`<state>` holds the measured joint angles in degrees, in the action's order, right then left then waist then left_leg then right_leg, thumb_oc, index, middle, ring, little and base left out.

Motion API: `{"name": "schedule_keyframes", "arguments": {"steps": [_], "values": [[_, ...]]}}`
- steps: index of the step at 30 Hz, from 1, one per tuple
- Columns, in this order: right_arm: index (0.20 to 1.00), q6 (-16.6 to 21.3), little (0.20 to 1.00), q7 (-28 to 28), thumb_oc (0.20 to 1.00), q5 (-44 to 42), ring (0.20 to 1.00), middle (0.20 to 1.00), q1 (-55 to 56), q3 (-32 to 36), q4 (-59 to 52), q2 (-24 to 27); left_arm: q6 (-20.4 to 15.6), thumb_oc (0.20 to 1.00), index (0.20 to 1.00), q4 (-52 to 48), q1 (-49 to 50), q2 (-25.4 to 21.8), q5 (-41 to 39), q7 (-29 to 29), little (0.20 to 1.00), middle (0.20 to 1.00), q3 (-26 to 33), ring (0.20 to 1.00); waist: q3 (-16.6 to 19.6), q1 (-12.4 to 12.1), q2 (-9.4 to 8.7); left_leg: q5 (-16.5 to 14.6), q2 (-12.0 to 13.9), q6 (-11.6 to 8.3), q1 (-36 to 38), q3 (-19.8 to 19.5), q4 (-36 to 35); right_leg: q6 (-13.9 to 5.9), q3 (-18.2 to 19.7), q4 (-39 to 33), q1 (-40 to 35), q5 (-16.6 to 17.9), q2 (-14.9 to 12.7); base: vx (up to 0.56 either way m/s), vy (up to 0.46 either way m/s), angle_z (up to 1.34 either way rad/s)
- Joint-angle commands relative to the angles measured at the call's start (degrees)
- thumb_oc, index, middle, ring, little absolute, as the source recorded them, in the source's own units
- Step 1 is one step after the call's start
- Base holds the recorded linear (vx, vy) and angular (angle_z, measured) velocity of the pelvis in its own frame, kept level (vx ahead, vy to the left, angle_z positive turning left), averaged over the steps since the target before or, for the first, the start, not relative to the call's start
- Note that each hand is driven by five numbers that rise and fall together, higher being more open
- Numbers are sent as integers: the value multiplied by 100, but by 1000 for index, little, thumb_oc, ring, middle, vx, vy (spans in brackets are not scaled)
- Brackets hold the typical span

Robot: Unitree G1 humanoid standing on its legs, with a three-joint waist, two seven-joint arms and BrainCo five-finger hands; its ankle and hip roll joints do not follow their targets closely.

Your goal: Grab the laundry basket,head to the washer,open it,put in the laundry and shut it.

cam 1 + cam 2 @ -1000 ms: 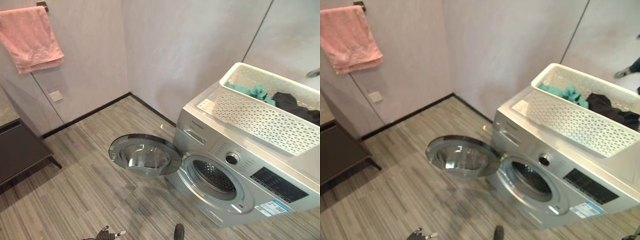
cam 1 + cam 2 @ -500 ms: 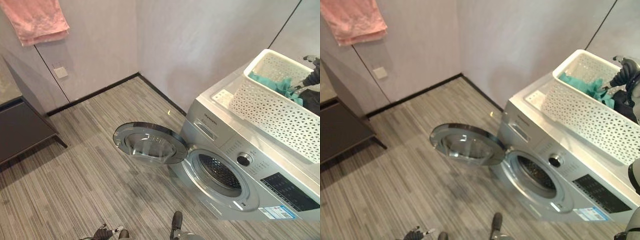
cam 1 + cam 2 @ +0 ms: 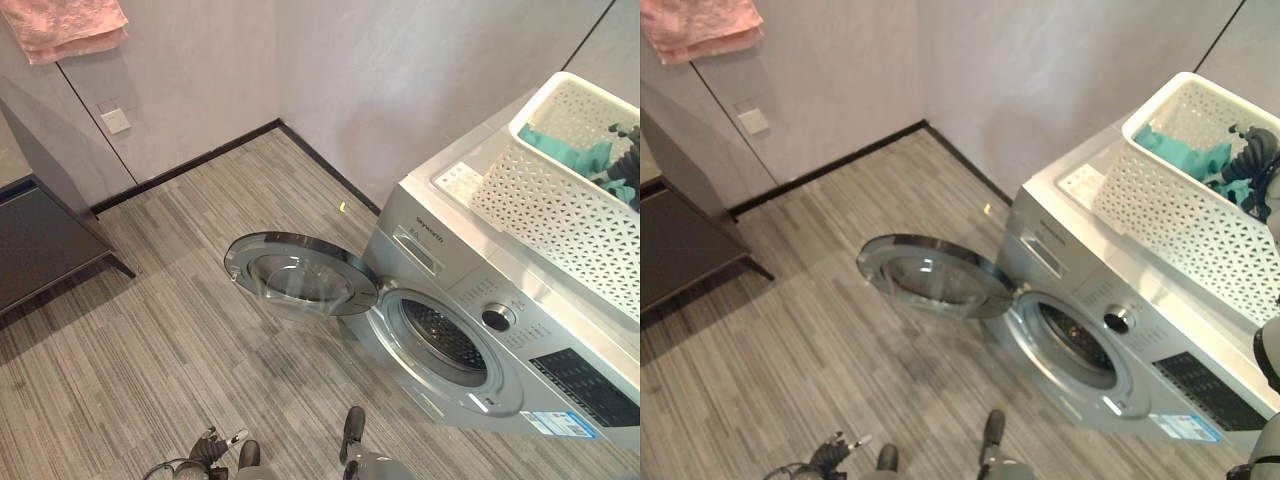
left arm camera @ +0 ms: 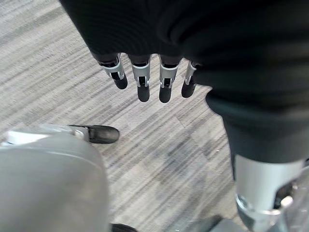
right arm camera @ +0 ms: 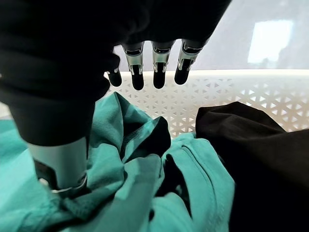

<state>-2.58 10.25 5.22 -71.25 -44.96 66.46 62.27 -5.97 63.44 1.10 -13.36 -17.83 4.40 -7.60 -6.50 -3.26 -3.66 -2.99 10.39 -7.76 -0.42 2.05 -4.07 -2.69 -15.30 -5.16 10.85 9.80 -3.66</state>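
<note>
The white perforated laundry basket (image 3: 560,205) sat on top of the silver washer (image 3: 480,330), pushed toward its far right side, and in it lay a teal garment (image 5: 145,183) beside a black garment (image 5: 260,159). My right hand (image 5: 154,72) hung inside the basket just above the teal cloth, fingers straight and relaxed, holding nothing; whether the thumb touched the cloth I could not tell. The basket's far wall stood close beyond my fingertips. The washer's round door (image 3: 300,275) was swung wide open and lay nearly flat out over the floor to the left of the dark drum opening (image 3: 443,335). My left hand (image 4: 149,77) hung loose over the striped grey floor (image 3: 150,350), fingers straight, empty. Open floor ran left of the door to the wall, where a dark cabinet (image 3: 40,245) stood and a pink towel (image 3: 65,25) hung above.
</note>
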Motion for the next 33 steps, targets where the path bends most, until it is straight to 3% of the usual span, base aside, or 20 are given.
{"name": "schedule_keyframes", "arguments": {"steps": [1,3,16,18,25,33], "values": [[1000,2,1000,-92,1000,-131,1000,1000,-313,-233,447,-188,-167,1000,1000,-80,-228,-307,-179,107,1000,1000,-320,1000,-259,-159,-258,686,254,-153,-273,96,82,-315,-92,92,-472,-1059,-250,4,-32,9],[1000,-42,1000,11,1000,-139,1000,1000,-268,-239,653,-234,-180,1000,1000,-248,-165,-354,-263,98,1000,1000,-312,1000,-381,-236,-239,847,280,-211,-432,1,68,-295,-148,59,-388,-1052,-233,13,-53,23],[1000,-49,1000,437,1000,110,1000,1000,220,-306,720,-147,-214,1000,1000,-184,156,-447,-458,93,1000,1000,2,1000,-680,-430,-104,1147,378,-342,-761,-70,-93,-252,-244,110,-15,-1097,-144,0,-49,8],[213,-35,213,495,213,70,213,213,214,-384,538,-155,-217,1000,1000,-134,175,-431,-432,79,1000,1000,-20,1000,-685,-432,-84,1214,414,-347,-743,-66,-93,-231,-242,102,-26,-1112,-118,21,-35,0],[200,45,200,203,200,-77,200,200,170,-212,495,-232,-216,1000,1000,-123,139,-364,-398,103,1000,1000,-101,1000,-581,-403,-58,1246,463,-367,-641,-45,-93,-214,-241,68,-143,-1137,-65,4,-3,0],[200,201,200,-927,200,-609,200,200,-186,643,444,-64,-222,1000,1000,-34,-62,-310,-83,272,1000,1000,-185,1000,-381,-319,-38,1078,440,-320,-394,-19,-93,-251,-238,67,-378,-1177,-96,12,9,0]]}}
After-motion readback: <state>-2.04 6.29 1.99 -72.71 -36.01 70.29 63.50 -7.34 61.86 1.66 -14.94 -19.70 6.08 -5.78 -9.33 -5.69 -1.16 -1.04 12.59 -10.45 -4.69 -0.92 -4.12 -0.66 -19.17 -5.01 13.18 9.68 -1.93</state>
